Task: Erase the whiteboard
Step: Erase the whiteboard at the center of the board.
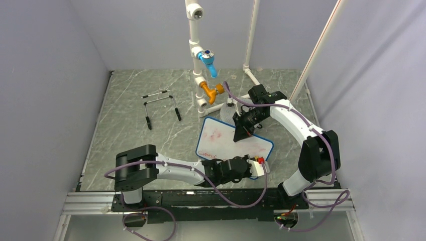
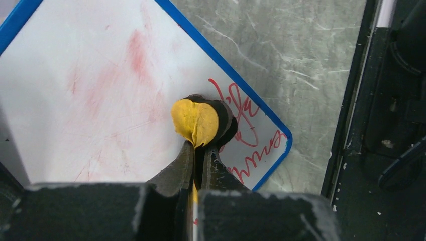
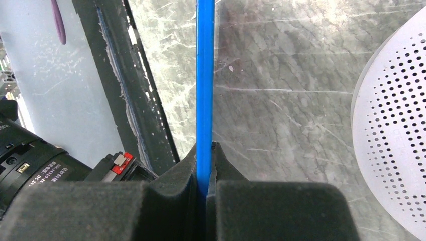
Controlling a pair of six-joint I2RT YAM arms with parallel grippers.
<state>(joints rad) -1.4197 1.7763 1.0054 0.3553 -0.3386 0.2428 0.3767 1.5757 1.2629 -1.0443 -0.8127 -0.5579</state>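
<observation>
While partly behind pad (image 2: 195, 122), whiteboard (image 2: 90, 100) writing (image 2: 253, 150); illegible.

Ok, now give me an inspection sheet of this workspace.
Surface: grey marbled tabletop, scratched.
Job's things: whiteboard with pink smears, red writing at one corner.
Clutter: black wire stand; perforated grey disc; white pipe rig with blue valve and orange valve.
Pincers: left pincer shut on a yellow pad over the board; right pincer shut on the whiteboard's blue edge.
Cables: purple cables looping along both arms.
Surroundings: pale walls on three sides.
</observation>
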